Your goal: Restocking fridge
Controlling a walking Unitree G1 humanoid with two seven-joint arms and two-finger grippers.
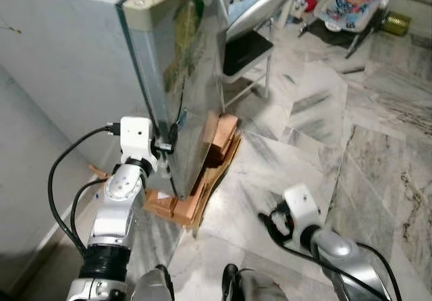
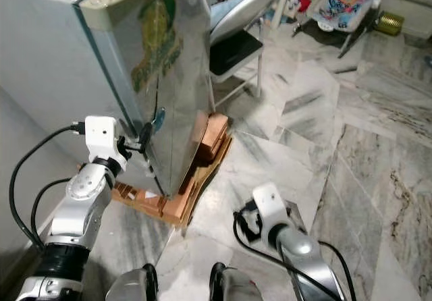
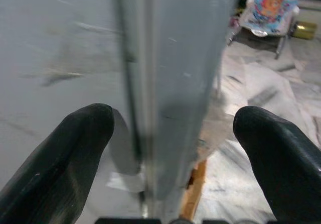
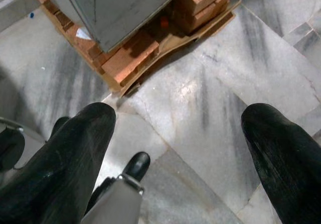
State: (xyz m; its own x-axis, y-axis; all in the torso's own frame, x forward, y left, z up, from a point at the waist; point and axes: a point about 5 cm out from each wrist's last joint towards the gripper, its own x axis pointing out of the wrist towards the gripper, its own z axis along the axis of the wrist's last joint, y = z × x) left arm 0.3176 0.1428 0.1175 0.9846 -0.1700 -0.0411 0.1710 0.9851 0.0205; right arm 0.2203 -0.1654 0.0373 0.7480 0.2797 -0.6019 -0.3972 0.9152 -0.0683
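A tall grey fridge (image 1: 175, 58) with a shiny, stickered door stands on bricks (image 1: 219, 135) at the left. My left gripper (image 1: 167, 139) is raised against the door's near edge, low on the fridge. In the left wrist view the left gripper (image 3: 173, 118) is open, with one finger (image 3: 85, 128) on either side of the door edge (image 3: 175, 58). Low at the right, my right gripper (image 1: 266, 220) hangs above the marble floor. The right wrist view shows it open (image 4: 178, 118) and holding nothing.
Bricks (image 4: 130, 58) and flattened cardboard (image 4: 200, 30) stick out past the fridge base onto the floor. A folding chair (image 1: 250, 44) stands just behind the fridge. A baby bouncer (image 1: 354, 1) sits at the far back right. A white wall runs along the left.
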